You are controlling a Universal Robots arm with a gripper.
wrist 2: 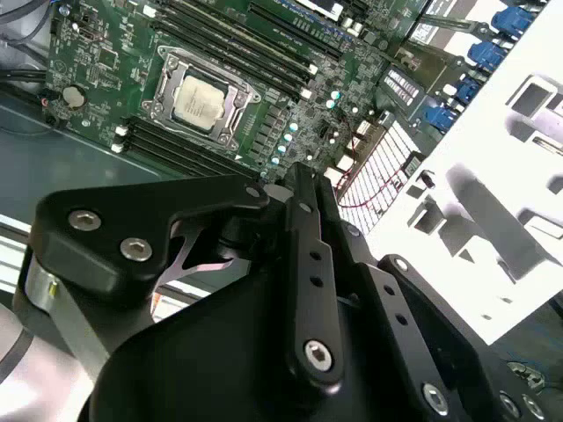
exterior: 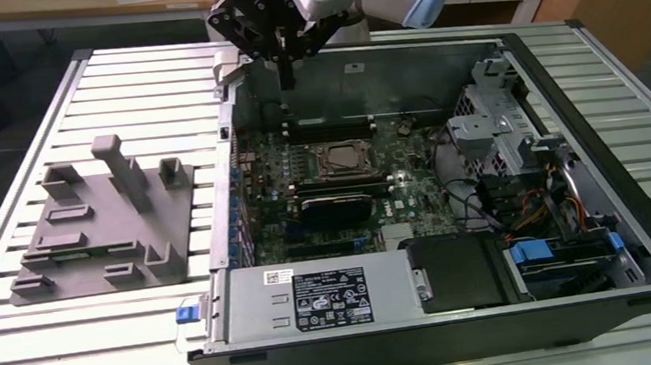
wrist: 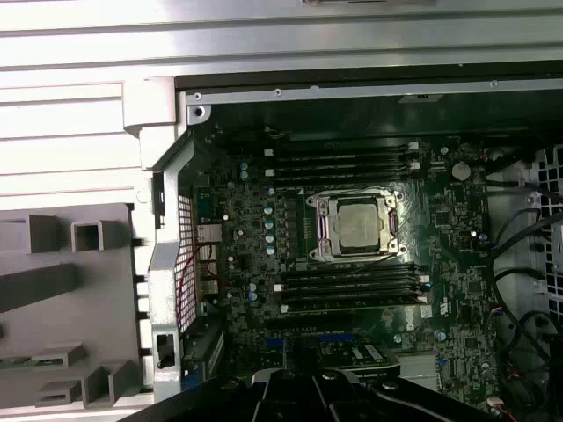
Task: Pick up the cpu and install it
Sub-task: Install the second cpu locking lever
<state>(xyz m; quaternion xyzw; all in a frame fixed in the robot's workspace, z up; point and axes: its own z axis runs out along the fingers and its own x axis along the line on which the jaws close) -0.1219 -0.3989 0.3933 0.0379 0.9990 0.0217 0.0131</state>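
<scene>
The cpu is a small silvery square lying flat inside the dark socket frame on the green motherboard, in the open computer case. Both wrist views show it there too, cpu and cpu. My gripper hangs just inside the rear wall of the case, well above and behind the socket. Its black fingers are pressed together with nothing between them. The gripper's black body also shows in the first wrist view.
A large grey tray with upright posts lies on the slatted metal table at the exterior view's left of the case. Inside the case are a power supply, drive cages, cables and memory slots around the socket.
</scene>
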